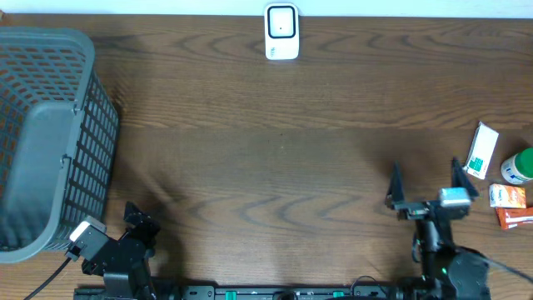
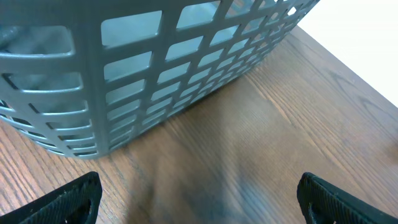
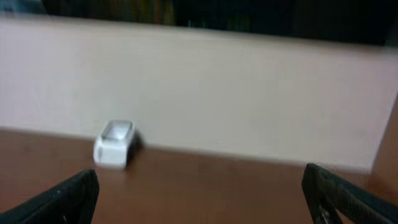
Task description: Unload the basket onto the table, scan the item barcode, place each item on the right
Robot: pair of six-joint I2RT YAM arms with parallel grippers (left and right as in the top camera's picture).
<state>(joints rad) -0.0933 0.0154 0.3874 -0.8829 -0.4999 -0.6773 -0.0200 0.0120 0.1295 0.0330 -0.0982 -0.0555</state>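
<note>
overhead shows one basket (image 1: 90,142), one scanner (image 1: 281,32), two pincers (image 1: 141,219) (image 1: 425,169).

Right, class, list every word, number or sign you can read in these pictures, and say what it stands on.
No text can be read in any view.
white and green box: print too small to read.
orange packets: markings blurred.
green-topped container: label too small to read.
white scanner: no legible marking.

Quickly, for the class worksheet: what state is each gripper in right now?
Left gripper: open, holding nothing.
Right gripper: open, holding nothing.
</note>
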